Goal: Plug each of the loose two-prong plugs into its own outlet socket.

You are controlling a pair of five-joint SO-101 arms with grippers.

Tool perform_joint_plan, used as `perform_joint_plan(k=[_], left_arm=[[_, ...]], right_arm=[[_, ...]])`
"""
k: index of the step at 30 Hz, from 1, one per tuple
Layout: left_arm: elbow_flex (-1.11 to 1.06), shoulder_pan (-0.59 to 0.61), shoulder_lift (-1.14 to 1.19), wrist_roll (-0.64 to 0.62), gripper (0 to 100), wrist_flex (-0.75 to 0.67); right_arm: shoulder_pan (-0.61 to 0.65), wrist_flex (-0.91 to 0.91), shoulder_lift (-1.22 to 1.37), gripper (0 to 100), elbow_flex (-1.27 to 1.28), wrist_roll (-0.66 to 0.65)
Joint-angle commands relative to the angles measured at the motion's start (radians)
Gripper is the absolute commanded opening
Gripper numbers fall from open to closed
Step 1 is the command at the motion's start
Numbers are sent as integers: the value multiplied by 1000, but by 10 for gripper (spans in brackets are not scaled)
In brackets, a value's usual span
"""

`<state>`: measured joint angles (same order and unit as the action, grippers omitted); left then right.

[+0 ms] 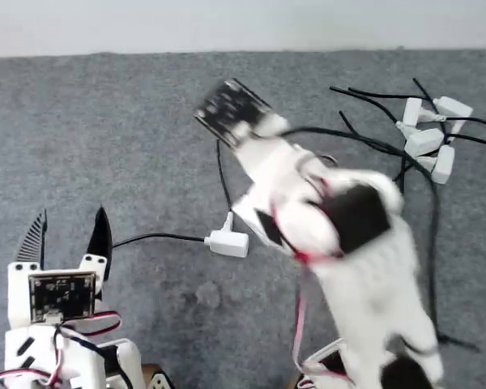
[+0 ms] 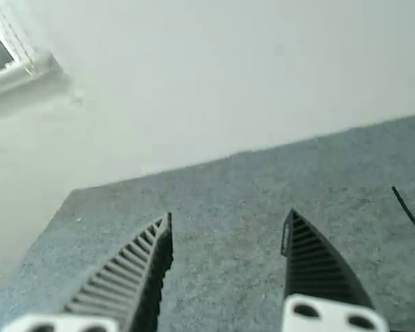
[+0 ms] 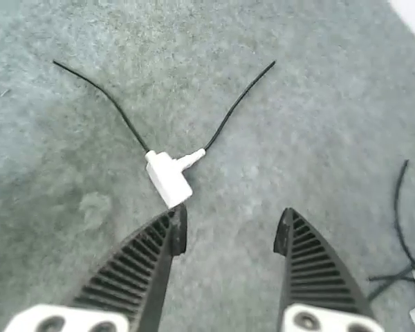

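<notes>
Right gripper [image 3: 232,220] open, jaws wide apart, nothing between them, well above the gray mat [image 3: 297,104]. Tip of one finger [image 3: 152,263] sits well above a white socket block [image 3: 167,181]; they do not touch. A small white plug [image 3: 191,158] touches the block's end, with black cords [image 3: 104,97] fanning away over bare mat. Left gripper [image 1: 69,231] also open and empty, at the mat's near-left part, bare mat ahead up to the far edge at the white wall [image 2: 228,83]. Cluster of white plugs and sockets [image 1: 428,139] with tangled cords lies near the far-right edge, well apart from both grippers.
</notes>
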<state>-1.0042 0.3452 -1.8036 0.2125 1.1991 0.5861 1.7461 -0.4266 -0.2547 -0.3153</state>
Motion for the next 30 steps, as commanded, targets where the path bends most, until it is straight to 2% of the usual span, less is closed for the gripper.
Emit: perform_joint_plan(k=[1, 4, 9, 13, 16, 18, 20, 23, 25, 30], left_arm=[[51, -8, -14, 17, 242, 92], [65, -8, -14, 17, 242, 104], [33, -52, -14, 17, 242, 115], [-44, -147, -14, 17, 242, 140], [-85, -153, -14, 17, 242, 124], [-127, -153, -14, 17, 242, 123], [-186, -153, -14, 17, 242, 118], [-228, -153, -14, 18, 242, 89], [-260, -153, -14, 18, 242, 60], [-450, -158, -14, 18, 242, -72]], right_arm=[[-15, 51, -278, 206, 71, -18], [-8, 47, -499, 205, 219, -28], [-13, 18, -857, 205, 506, -155], [-15, -50, -1136, 205, 741, -161], [-15, -59, -1330, 205, 868, -166], [-15, -39, -1411, 205, 928, -166], [-31, -13, -1388, 205, 941, -167], [-139, -53, -1379, 205, 948, -169], [-255, -134, -1388, 205, 979, -187], [-556, -400, -1389, 205, 1238, -250]])
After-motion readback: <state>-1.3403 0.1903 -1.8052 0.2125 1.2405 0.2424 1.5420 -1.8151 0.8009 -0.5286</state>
